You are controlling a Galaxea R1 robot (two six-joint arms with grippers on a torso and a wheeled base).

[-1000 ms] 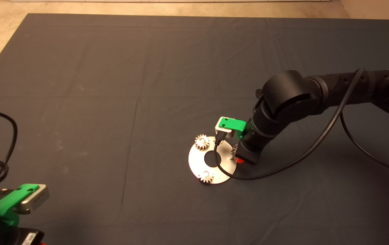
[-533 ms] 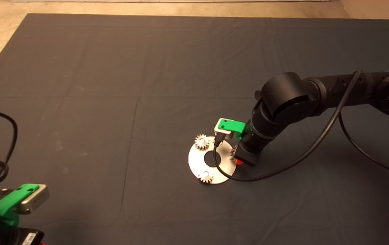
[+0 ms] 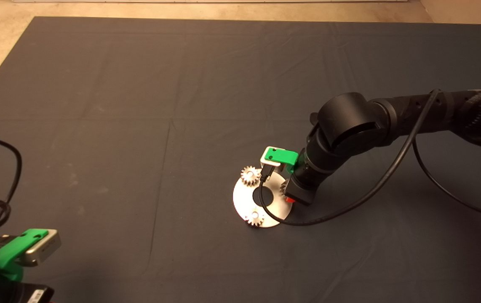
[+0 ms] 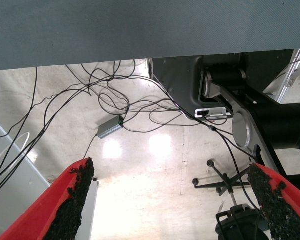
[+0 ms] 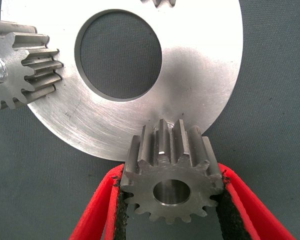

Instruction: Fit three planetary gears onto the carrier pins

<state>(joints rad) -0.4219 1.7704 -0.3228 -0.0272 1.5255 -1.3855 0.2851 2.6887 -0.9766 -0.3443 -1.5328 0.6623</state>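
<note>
The right gripper [image 5: 171, 220] pinches the third gear [image 5: 171, 172] at the plate's [image 5: 200, 75] right rim. I can't see its pin; misaligned, the bore could jam. Two gears [image 3: 249, 175] already sit beyond. The left gripper [image 4: 172, 200] waits open, lower left.

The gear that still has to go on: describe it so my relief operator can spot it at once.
Find the shiny round plate on the dark mat, where the right arm reaches in. At its right edge, the right gripper holds a gear between its red fingers. Unlike the two gears seated on pins, the far one and the near one, its centre hole is empty.
</note>
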